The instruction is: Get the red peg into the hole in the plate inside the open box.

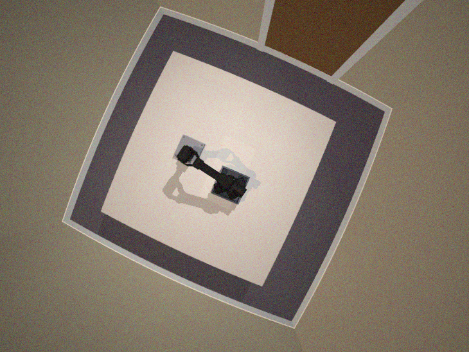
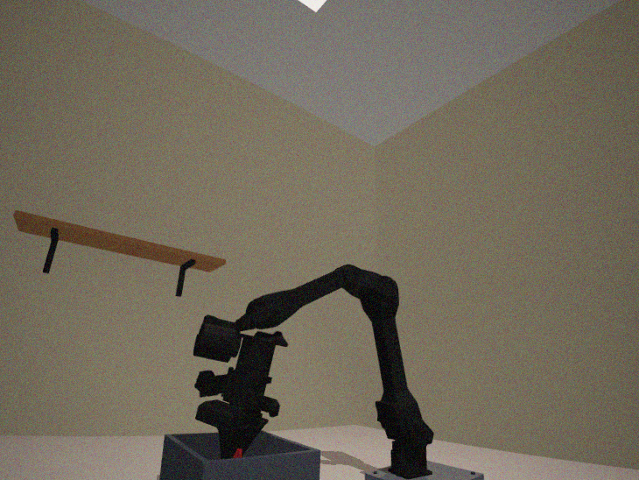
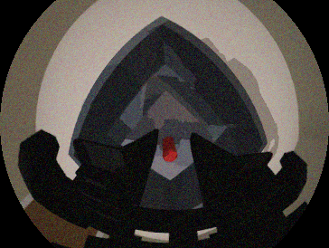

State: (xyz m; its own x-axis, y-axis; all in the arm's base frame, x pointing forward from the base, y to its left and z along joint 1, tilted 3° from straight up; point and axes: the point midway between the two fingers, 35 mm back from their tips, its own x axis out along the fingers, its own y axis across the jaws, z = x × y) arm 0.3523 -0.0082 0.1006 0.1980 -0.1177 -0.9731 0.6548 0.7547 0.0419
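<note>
The red peg (image 2: 237,453) (image 3: 169,150) stands inside the open grey-blue box (image 1: 237,171) (image 2: 263,466) (image 3: 221,83). In the wrist view it rises from about the middle of the pale plate (image 3: 173,171), its lower end apparently in the hole. The hole itself is hidden, and how deep the peg sits is hard to tell. My gripper (image 2: 231,455) (image 3: 174,134) is down inside the box, partly open, with a finger on each side of the peg. The wrist view shows gaps between the peg and both fingers. In the top view the arm covers the peg.
The box walls (image 3: 90,106) surround the fingers. The arm's base plate (image 1: 193,141) (image 2: 453,472) is bolted to the pale surface to one side of the box. A wooden shelf (image 2: 118,243) hangs on the back wall.
</note>
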